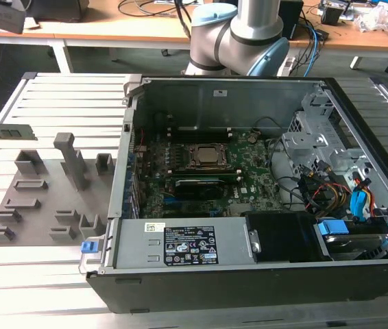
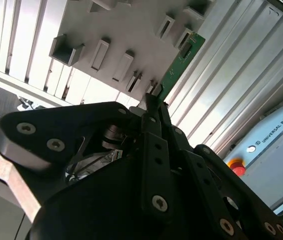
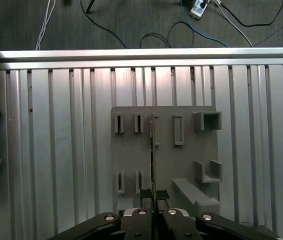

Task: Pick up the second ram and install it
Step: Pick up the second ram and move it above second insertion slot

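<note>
Fingers (image 3: 153, 194) closed narrow on the second ram (image 3: 153, 145), clamping one end of the stick. In the first wrist view I see the board edge-on, a thin line running away from me.

Edges and room:
- The ram lies over the grey fixture plate (image 3: 186, 160), between a column of narrow slots (image 3: 138, 124) on one side and a lone slot (image 3: 177, 130) on the other, near both.
- I cannot tell whether its lower edge has cleared the plate.
- Upright blocks (image 3: 207, 121) and an open bracket (image 3: 209, 172) stand beyond the lone slot, apart from the stick.
- In the second wrist view the green face (image 2: 181, 60) angles out from my fingertips (image 2: 154, 97) across the plate's pockets.
- In the exterior view the ram (image 1: 12, 131) sits at the plate's far edge, towards the exterior view's left, well apart from the open computer case (image 1: 249, 281).

Surface and room:
- The worktop (image 3: 56, 150) is slatted aluminium with a raised rail (image 3: 141, 54) at its edge.
- Beyond the rail is dark floor with loose cables (image 3: 151, 37).
- A pale blue housing (image 2: 276, 140) with an orange button (image 2: 236, 167) stands beside the worktop.
</note>
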Robot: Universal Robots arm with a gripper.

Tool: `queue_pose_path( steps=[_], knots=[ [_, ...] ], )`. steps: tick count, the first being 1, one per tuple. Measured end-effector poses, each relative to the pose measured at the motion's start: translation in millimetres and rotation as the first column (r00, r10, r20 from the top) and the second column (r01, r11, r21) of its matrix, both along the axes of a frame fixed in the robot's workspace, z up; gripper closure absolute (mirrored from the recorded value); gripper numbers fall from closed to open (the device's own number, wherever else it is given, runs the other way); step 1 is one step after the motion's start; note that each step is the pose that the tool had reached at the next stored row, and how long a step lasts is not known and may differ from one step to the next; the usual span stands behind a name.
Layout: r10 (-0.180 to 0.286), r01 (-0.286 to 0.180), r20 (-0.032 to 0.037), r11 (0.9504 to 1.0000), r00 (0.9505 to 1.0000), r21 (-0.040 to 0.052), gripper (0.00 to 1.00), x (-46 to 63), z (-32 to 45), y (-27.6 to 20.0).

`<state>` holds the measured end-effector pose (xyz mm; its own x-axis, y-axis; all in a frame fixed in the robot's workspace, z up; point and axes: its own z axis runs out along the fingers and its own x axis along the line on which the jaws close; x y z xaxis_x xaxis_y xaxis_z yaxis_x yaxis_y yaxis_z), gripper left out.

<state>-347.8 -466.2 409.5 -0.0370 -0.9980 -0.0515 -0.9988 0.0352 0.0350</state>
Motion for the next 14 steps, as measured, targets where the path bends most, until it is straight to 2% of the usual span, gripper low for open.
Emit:
queue_pose_path(
  steps=[10,12,14],
  knots=[
    [0.000,0.000,0.0000,1.0000,1.0000,0.0022,0.86,0.5,28.0,0.2],
    [0.000,0.000,0.0000,0.9997,1.0000,0.0253,0.86,0.5,29.6,0.2],
    [0.000,0.000,0.0000,0.9997,1.0000,0.0259,0.86,0.5,29.6,0.3]
  ],
)
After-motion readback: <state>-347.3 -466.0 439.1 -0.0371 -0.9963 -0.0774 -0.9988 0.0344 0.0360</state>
